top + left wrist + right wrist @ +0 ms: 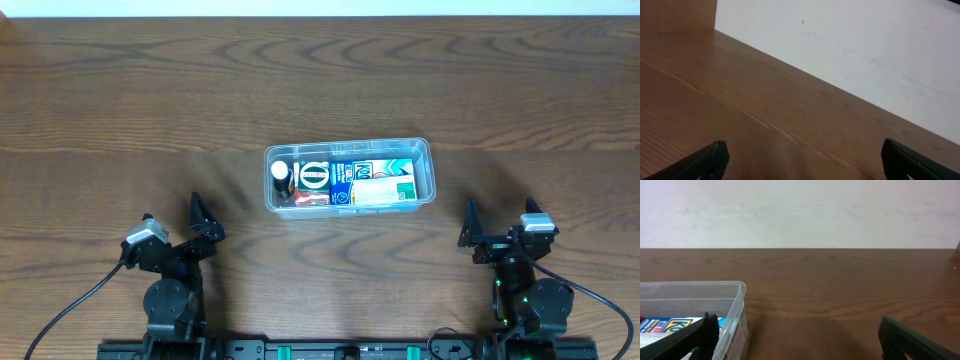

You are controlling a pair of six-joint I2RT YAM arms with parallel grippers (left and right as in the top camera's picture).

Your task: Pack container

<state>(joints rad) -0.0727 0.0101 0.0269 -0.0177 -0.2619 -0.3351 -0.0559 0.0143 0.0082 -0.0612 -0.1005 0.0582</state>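
Apparently the packing was close to finished: the container sat upright near the middle of the table, mouth facing up, and its floor was almost wholly covered by goods laid side by side. Blue-and-white boxes filled the right part, a round-faced item lay beside them, and a white-capped thing stood at the left end. No loose goods lay on the wood in the overhead view, and no lid showed anywhere, so what remained, if anything, could not be told. The tub's long axis ran side to side across the table, parallel with the far edge, with its short sides turned toward the two arms. It lay between the arms and a little beyond them. The left gripper hung released and empty, well apart from the tub. The right gripper was likewise spread wide and holding nothing, with the tub's near corner showing just past its finger in the wrist view.
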